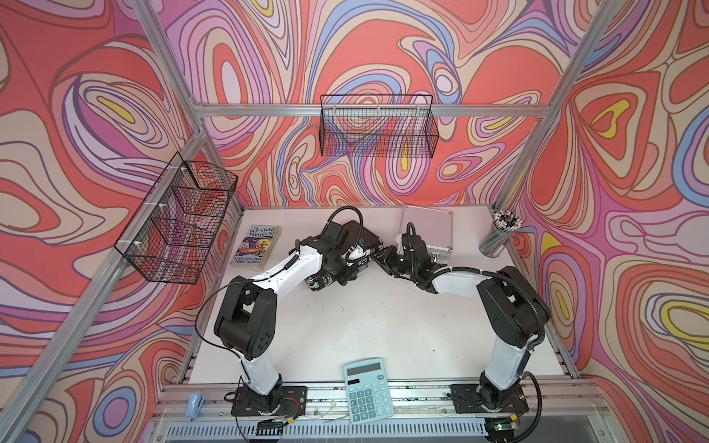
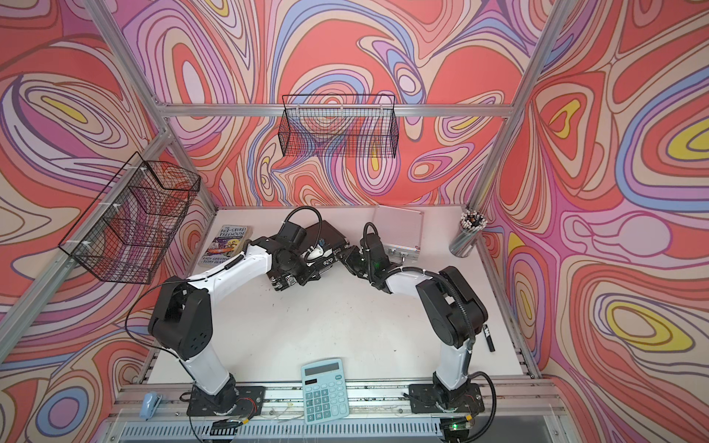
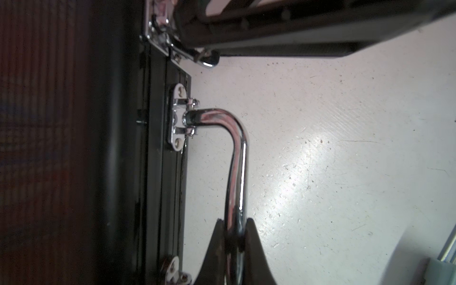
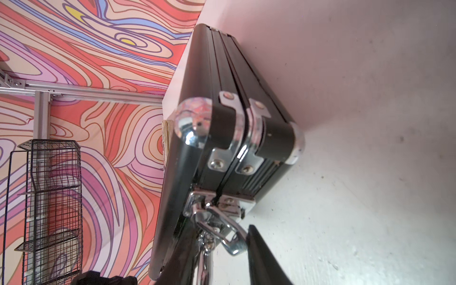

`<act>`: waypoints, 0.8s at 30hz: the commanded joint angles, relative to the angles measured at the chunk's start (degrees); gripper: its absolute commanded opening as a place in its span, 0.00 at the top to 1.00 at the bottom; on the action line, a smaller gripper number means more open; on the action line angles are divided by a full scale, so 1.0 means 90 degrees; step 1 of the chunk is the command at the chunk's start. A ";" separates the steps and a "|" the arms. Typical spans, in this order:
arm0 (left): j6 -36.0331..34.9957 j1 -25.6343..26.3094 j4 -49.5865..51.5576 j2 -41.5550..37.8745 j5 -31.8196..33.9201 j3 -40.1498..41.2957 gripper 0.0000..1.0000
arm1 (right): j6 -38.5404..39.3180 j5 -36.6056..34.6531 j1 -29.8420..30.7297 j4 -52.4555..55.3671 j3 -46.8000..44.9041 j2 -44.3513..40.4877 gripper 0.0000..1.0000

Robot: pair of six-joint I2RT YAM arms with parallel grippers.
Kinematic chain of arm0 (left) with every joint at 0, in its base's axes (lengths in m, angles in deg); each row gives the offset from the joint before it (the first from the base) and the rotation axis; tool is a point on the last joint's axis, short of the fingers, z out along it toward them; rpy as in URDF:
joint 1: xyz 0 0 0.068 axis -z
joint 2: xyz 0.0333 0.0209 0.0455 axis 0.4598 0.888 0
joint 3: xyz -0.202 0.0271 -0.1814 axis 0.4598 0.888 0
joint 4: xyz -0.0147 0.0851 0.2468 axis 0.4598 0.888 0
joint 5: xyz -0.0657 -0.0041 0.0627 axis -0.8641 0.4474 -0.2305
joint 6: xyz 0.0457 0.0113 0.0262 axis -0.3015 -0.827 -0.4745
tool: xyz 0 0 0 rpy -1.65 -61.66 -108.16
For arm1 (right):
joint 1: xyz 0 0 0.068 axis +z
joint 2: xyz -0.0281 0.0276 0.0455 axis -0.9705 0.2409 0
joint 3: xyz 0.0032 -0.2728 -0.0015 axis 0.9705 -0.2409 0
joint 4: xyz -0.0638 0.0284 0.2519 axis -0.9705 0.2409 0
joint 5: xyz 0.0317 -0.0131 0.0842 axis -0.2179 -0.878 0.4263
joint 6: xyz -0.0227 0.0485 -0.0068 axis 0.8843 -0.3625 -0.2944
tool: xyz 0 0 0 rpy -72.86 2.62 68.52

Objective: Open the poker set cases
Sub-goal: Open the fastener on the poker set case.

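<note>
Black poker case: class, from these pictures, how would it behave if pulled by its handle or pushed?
Probably rigid: the black case has ribbed edges and riveted metal corners. Its chrome handle sits on pivot brackets, so a pull by the left gripper may swing it first. Flat on the smooth table, it should slide, not tip.

My left arm and right arm look alike: smooth white links between bulky black joint housings, each on a black base plate at the near rail. A thin black cable loops off the left arm, and a ribbed black hose runs along the right. My left tool ends in two black wedge-shaped fingers.
</note>
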 commanded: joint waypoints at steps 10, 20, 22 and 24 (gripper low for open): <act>-0.0272 0.0276 -0.0024 -0.0133 -0.0503 -0.0165 1.00 | 0.0100 -0.0264 0.0021 -0.0276 0.0201 -0.0476 0.65; -0.0284 0.0291 -0.0020 -0.0142 -0.0488 -0.0168 1.00 | 0.0063 -0.0154 -0.0028 -0.0408 0.0308 -0.0274 0.65; -0.0279 0.0300 -0.0019 -0.0142 -0.0492 -0.0167 1.00 | 0.0062 -0.0134 -0.0054 -0.0413 0.0347 -0.0213 0.65; -0.0284 0.0300 -0.0013 -0.0147 -0.0496 -0.0165 1.00 | 0.0057 -0.0121 -0.0062 -0.0432 0.0348 -0.0172 0.65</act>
